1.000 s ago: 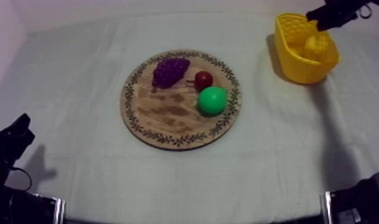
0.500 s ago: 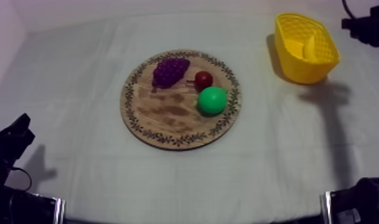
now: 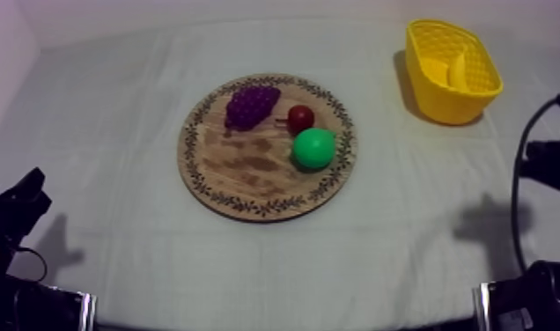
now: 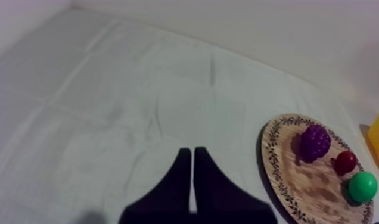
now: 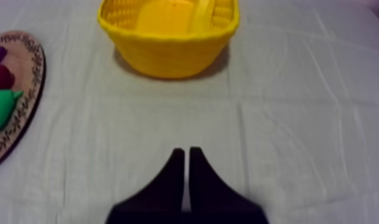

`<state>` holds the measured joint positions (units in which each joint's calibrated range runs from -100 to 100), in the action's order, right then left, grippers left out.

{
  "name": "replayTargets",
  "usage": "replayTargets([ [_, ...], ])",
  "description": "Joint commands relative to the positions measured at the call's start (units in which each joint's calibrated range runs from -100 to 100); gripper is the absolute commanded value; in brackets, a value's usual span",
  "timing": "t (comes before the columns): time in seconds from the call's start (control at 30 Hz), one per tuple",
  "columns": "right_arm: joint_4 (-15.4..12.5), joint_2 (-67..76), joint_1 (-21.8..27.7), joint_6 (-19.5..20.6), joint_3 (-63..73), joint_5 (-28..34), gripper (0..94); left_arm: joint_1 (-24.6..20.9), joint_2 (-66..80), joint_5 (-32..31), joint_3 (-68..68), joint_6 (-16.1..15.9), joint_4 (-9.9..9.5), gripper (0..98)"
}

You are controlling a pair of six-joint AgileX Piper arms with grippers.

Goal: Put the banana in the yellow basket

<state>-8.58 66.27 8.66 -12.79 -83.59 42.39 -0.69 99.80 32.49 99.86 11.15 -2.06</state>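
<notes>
The yellow toy banana [image 3: 460,69] lies inside the yellow plastic basket [image 3: 442,104], which stands near the far right corner of the tabletop, well apart from the round wooden board with a patterned rim [image 3: 239,167] at the tabletop's middle. On the board, a bunch of purple toy grapes [image 3: 251,105] sits toward its far edge. The small red fruit [image 3: 300,117] is just beside the grapes, and the green toy pear [image 3: 314,148] lies near the board's right edge, just beside the red fruit. The left gripper [image 4: 192,173] hangs low at the near left corner of the tabletop, over the bare grey-white cloth [image 3: 116,106]. Its two black fingers lie pressed together in a narrow wedge with nothing between them. The right gripper [image 5: 186,173] hovers over bare cloth by the right edge of the tabletop, pointing toward the basket but apart from it. Its fingers are likewise together and hold nothing.
</notes>
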Motion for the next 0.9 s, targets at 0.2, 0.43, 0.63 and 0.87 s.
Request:
replayTargets([
  [0.2, 0.98, 22.35, -0.1, 1.98, -8.21, 6.98, 0.5, 0.0, 0.03, 0.01, 0.03, 0.0, -0.01, 0.1],
  [0.43, 2.93, 28.6, -1.3, 5.83, -11.57, 6.91, 0.4, 0.0, 0.03, 0.01, 0.03, -0.02, -0.01, 0.1],
  [0.63, 4.23, 29.46, -1.9, 8.4, -13.0, 5.02, 0.4, 0.0, 0.03, 0.01, 0.03, 0.0, -0.01, 0.1],
  [0.87, 6.89, 29.57, -2.3, 4.16, -15.47, -3.57, 0.3, 0.0, 0.03, 0.01, 0.03, 0.0, -0.01, 0.1],
])
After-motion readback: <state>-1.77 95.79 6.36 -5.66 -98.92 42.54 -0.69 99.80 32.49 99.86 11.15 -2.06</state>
